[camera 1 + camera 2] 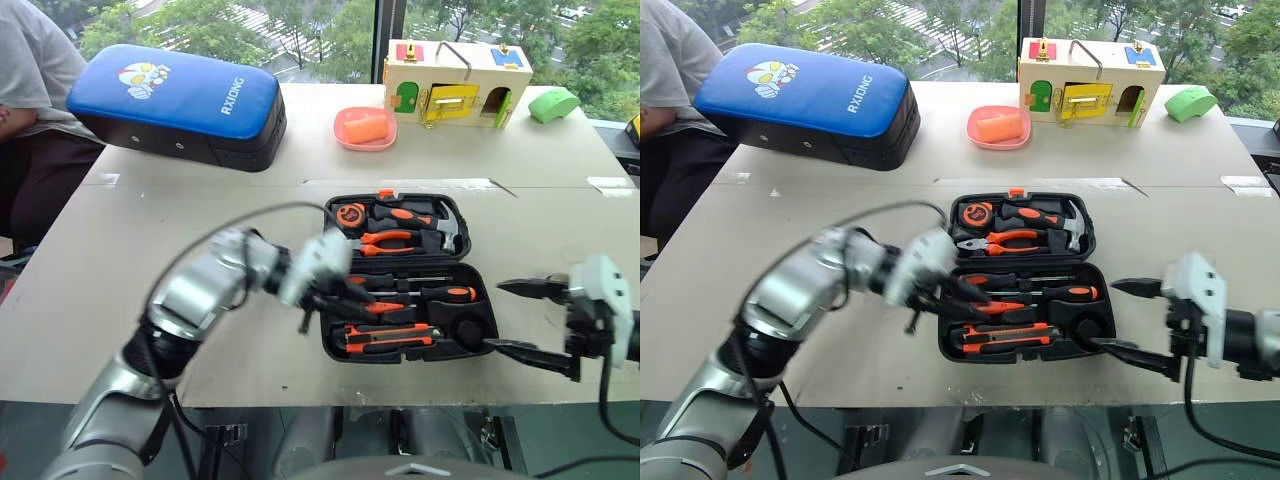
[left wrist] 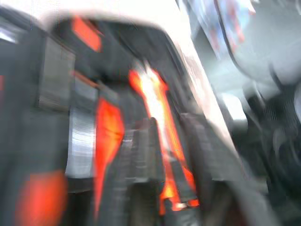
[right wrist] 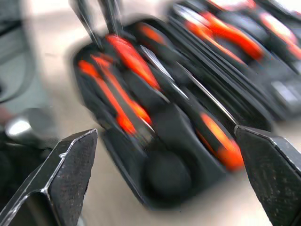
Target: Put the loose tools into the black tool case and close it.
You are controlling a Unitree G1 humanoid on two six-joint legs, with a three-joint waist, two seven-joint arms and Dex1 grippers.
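The tabletop (image 1: 150,250) carries the black tool case (image 1: 410,350), which lies open near the front edge, a little to your right of the middle. Its long side runs left to right; the hinge is in the middle, the lid half with the hammer (image 1: 425,222) and pliers (image 1: 395,240) lies on the far side, and the small orange latch (image 1: 386,193) sits on the far rim. So the lid must fold toward you to close.

In the near half, the two screwdrivers (image 1: 430,293) lie along the case, one handle to the right and the other to the left. The utility knife (image 1: 388,338) lies lengthwise in the front recess, and the round recess in the right front corner is empty. I judge that all loose tools are already inside.

Your left pincer (image 1: 338,297) hovers over the left end of the near half; I cannot tell if its fingers are apart or together, because the picture is smeared. Your right pincer (image 1: 528,318) stands wide apart, just beside the right end of the case, holding nothing.

Please take care of these risks:
- The left pincer is very near the screwdrivers; it may drag one out of its recess.
- If a tool sits high, the lid will not shut and the latch will not catch.
- Pushing on one end only may slide the case toward the tabletop edge.
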